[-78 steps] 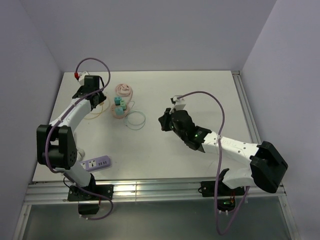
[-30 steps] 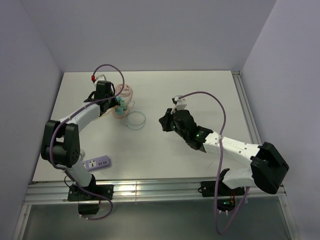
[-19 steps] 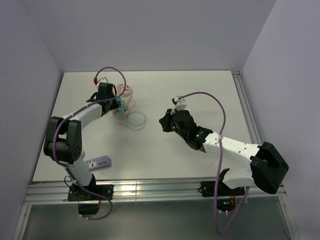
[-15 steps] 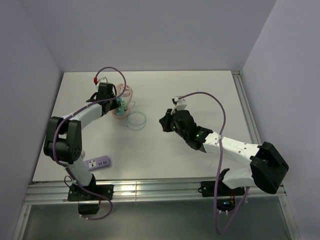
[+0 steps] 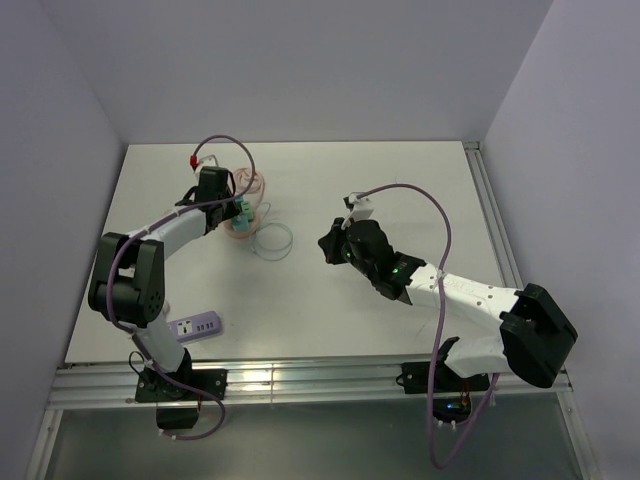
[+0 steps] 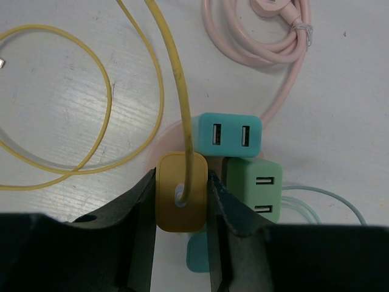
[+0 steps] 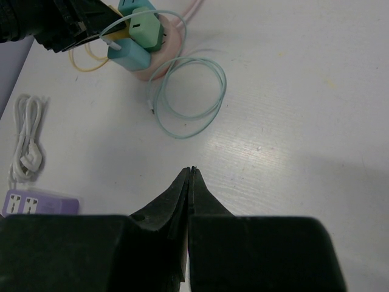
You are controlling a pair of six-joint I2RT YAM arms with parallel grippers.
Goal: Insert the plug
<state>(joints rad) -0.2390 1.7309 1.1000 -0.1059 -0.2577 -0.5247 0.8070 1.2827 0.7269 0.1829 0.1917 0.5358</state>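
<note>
My left gripper (image 6: 180, 182) is shut on a yellow plug (image 6: 180, 199) whose yellow cable (image 6: 91, 73) loops off to the left. It holds the plug over a round pink socket hub (image 6: 165, 139), right beside a teal charger (image 6: 226, 135) and a green charger (image 6: 255, 188). Another teal block (image 6: 197, 255) shows just below the plug. In the top view the left gripper (image 5: 222, 203) is at the hub (image 5: 240, 228). My right gripper (image 7: 191, 171) is shut and empty above the bare table, mid-table in the top view (image 5: 330, 245).
A pale green cable coil (image 7: 188, 97) lies right of the hub. A pink cable (image 6: 273, 48) is coiled behind it. A purple power strip (image 5: 192, 328) and a white cable (image 7: 27, 146) lie near the front left edge.
My left gripper has carried the yellow plug a short way rightward to the pink hub and lowered it. The right arm has not moved.
</note>
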